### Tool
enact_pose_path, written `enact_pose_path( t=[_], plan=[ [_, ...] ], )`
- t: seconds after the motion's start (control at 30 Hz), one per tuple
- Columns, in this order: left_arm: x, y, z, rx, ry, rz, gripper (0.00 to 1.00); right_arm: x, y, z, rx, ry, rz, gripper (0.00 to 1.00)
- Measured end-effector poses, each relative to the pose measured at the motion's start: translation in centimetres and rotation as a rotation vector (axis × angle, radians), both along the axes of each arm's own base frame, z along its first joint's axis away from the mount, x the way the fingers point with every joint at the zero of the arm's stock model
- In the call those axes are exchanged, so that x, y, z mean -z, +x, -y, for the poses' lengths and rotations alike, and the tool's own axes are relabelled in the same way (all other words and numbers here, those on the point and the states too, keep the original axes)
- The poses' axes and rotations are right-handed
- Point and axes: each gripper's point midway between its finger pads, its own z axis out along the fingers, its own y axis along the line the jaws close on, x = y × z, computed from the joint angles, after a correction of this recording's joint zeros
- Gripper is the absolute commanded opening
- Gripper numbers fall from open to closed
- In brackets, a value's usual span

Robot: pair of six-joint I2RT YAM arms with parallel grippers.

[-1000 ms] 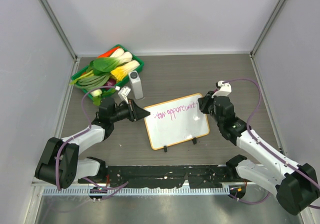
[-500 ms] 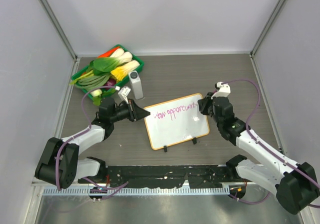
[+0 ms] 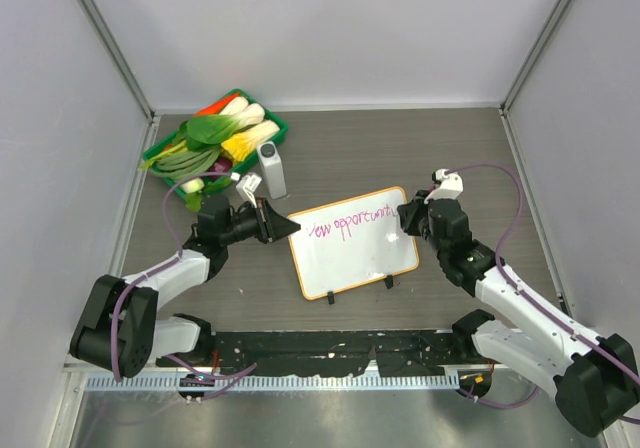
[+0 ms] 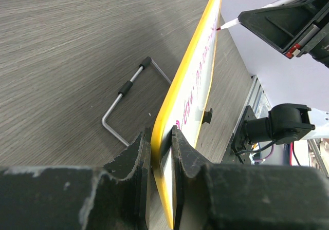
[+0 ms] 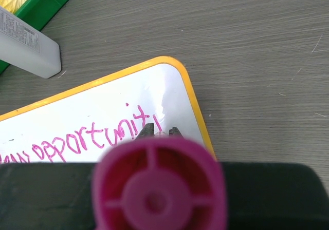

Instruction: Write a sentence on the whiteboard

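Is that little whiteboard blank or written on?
Written on: the whiteboard carries pink cursive, about "New opportuniti"; the rest is bare.

I see the round pink butt of the marker [image 5: 159,189] filling the foreground, clamped in my right claw [image 5: 161,131], whose tips sit over the whiteboard [image 5: 97,104] at the end of the sentence [image 5: 87,142], ending in "opportuniti", near its orange corner, with a white bottle [image 5: 25,45] and green tray [image 5: 46,4] beyond the whiteboard's far-left edge.
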Motion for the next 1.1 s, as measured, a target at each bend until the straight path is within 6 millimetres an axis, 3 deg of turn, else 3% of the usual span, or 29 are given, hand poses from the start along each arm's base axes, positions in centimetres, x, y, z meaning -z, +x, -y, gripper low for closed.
enact_pose_path(
  t=[0.33, 0.47, 0.67, 0.9, 1.1],
  plan=[
    [0.0, 0.0, 0.0, 0.000, 0.000, 0.000, 0.00, -2.9, 1.1, -0.5, 0.006, 0.034, 0.066, 0.01],
    [0.0, 0.0, 0.0, 0.000, 0.000, 0.000, 0.00, -2.8, 1.7, -0.6, 0.017, 0.031, 0.070, 0.01],
    [0.0, 0.0, 0.0, -0.002, 0.001, -0.001, 0.00, -1.2, 2.3, -0.6, 0.028, 0.000, 0.030, 0.01],
    [0.1, 0.0, 0.0, 0.000, 0.002, -0.004, 0.00, -1.6, 2.3, -0.6, 0.027, 0.003, 0.037, 0.01],
    [0.1, -0.1, 0.0, 0.000, 0.002, -0.004, 0.00, -3.7, 1.4, -0.1, 0.030, 0.030, 0.090, 0.01]
  ],
)
